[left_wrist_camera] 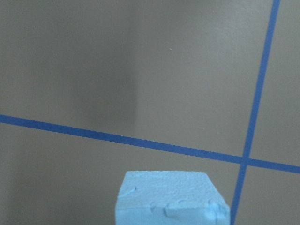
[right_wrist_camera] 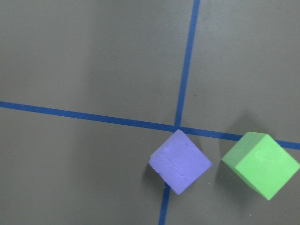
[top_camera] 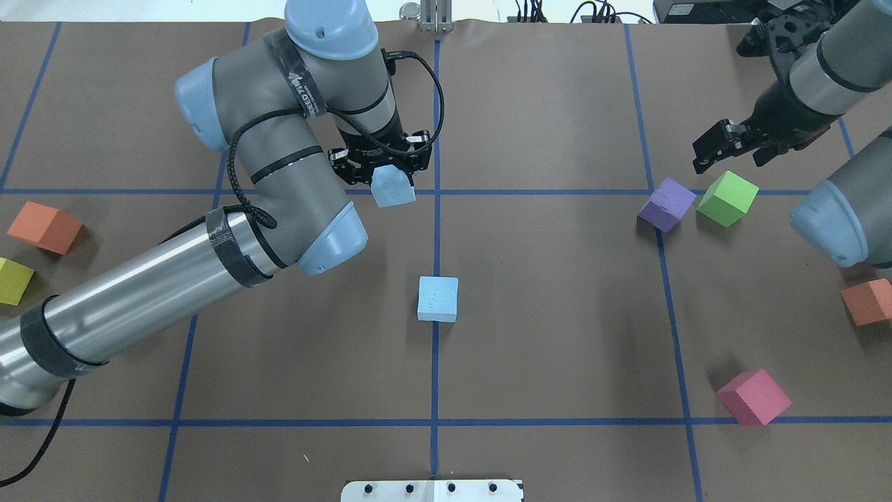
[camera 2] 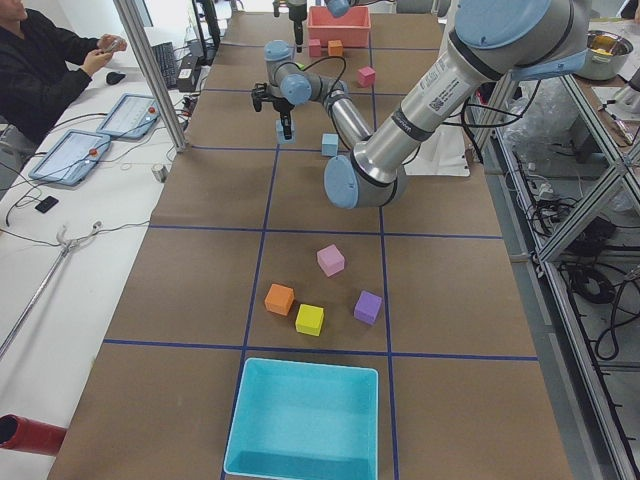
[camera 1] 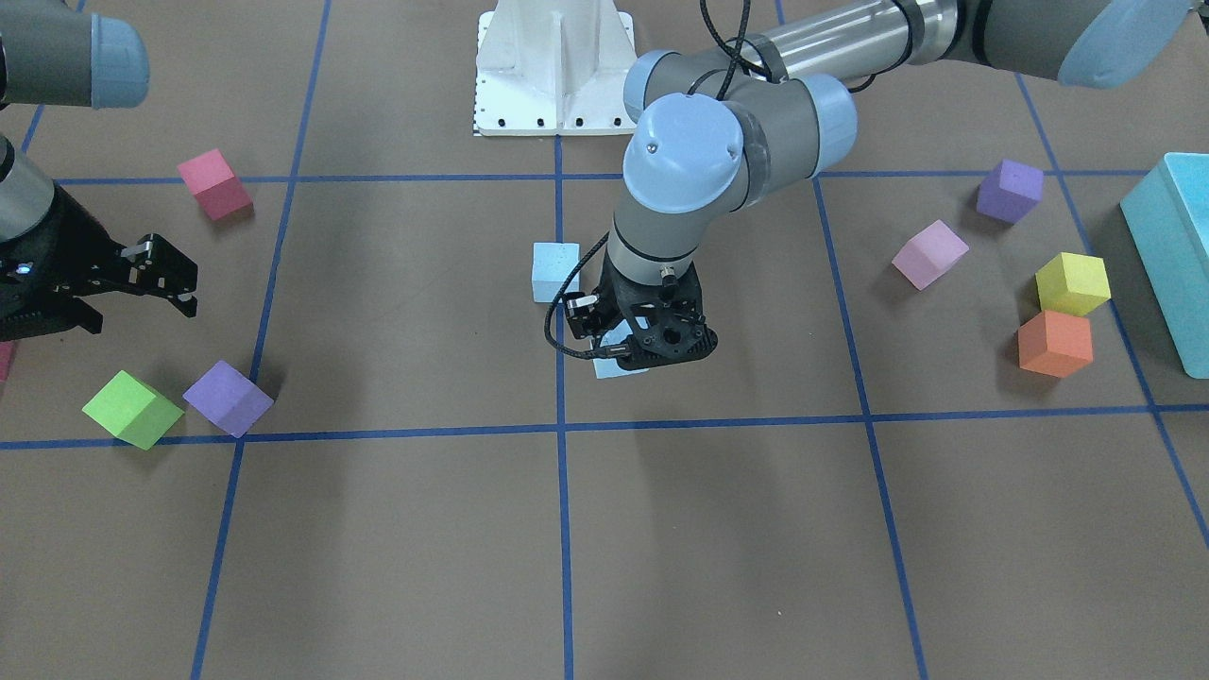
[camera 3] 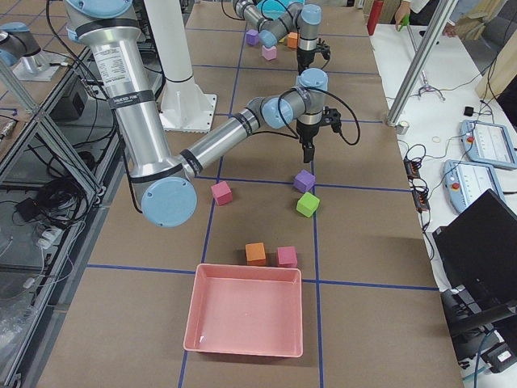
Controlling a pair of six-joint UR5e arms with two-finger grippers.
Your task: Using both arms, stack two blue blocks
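Note:
My left gripper is shut on a pale blue block and holds it near the table's middle, apparently just above the table. That block fills the bottom of the left wrist view and peeks out under the gripper in the front view. The second blue block lies on the centre tape line, nearer the robot base. My right gripper is open and empty, hovering just beyond a violet cube and a green cube.
A red-pink cube and an orange cube lie on my right. An orange cube, a yellow cube, a pink cube, a violet cube and the turquoise bin are on my left.

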